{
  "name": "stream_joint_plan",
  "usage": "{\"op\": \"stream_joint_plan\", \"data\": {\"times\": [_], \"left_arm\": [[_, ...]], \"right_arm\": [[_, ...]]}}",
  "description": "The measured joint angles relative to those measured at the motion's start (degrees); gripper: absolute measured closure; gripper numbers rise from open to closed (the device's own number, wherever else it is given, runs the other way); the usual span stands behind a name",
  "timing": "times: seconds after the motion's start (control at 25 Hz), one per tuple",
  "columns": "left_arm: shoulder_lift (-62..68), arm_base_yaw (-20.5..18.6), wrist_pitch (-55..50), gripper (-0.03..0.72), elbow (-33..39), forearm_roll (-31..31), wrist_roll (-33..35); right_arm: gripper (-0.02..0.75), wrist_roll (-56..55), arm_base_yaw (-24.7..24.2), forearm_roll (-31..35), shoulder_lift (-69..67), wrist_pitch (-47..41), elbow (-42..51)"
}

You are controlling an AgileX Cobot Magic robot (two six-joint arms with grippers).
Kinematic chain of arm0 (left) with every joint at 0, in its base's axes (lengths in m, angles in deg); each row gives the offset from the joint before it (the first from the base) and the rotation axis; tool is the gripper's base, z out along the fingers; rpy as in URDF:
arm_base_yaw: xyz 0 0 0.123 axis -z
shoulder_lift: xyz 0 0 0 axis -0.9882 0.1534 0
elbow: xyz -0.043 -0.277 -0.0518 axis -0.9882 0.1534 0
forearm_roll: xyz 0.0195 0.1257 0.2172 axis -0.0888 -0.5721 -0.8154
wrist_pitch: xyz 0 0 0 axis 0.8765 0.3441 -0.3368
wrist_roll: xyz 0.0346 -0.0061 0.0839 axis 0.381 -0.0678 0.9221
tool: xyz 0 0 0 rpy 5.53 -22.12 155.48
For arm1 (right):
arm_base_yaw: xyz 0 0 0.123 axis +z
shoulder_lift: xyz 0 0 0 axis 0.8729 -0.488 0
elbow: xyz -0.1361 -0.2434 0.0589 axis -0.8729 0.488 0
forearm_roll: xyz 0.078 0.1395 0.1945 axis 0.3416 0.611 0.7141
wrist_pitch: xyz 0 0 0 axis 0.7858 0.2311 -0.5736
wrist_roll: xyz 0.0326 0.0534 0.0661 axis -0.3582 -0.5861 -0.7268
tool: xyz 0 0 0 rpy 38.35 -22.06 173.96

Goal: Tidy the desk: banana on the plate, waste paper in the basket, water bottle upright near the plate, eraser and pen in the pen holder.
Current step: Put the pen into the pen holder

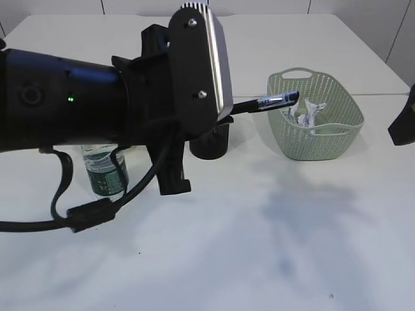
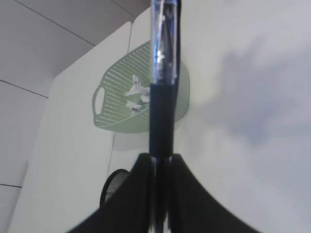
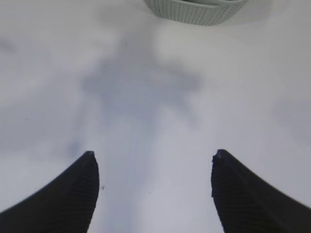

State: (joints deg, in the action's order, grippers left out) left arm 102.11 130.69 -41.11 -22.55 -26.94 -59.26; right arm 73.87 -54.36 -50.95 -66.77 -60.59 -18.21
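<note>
Left gripper (image 2: 158,162) clenched on clear-and-black ballpoint pen (image 2: 163,73); black mesh pen holder (image 1: 209,144) mostly hidden behind arm. Right gripper (image 3: 153,160) released, empty. Green-labelled water bottle (image 1: 104,170) partly hidden.

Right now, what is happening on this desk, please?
The left gripper is shut on a pen and holds it in the air above the black mesh pen holder, pointing toward the green basket. Crumpled waste paper already lies in that basket. A water bottle stands upright behind the left arm. The right gripper is open and empty over bare table. The plate, banana and eraser are not visible.
</note>
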Motion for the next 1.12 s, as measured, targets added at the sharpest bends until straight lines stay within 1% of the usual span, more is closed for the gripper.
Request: {"op": "stream_joint_plan", "data": {"times": [0.24, 0.36, 0.4, 0.56, 0.84, 1.12], "left_arm": [[3.6, -3.1, 4.4, 0.659, -3.5, 10.5, -0.2], [5.3, -4.8, 7.1, 0.659, -5.2, 17.5, -0.2], [5.9, -5.4, 8.3, 0.659, -6.0, 20.7, -0.3], [8.4, -7.4, 12.8, 0.659, -7.9, 29.2, -0.4], [14.7, -9.1, 25.0, 0.659, -9.0, 37.8, -0.4], [21.1, -11.0, 37.3, 0.659, -9.2, 44.4, -0.1]], "right_arm": [[0.202, 0.0, 0.0, 0.0, 0.0, 0.8, 0.0], [0.202, 0.0, 0.0, 0.0, 0.0, 0.8, 0.0], [0.202, 0.0, 0.0, 0.0, 0.0, 0.8, 0.0], [0.202, 0.1, 0.0, 0.0, 0.0, 0.9, 0.0], [0.203, 0.1, 0.0, 0.0, 0.0, 1.4, 0.0], [0.203, 0.2, 0.0, 0.0, 0.0, 1.4, 0.0]]}}
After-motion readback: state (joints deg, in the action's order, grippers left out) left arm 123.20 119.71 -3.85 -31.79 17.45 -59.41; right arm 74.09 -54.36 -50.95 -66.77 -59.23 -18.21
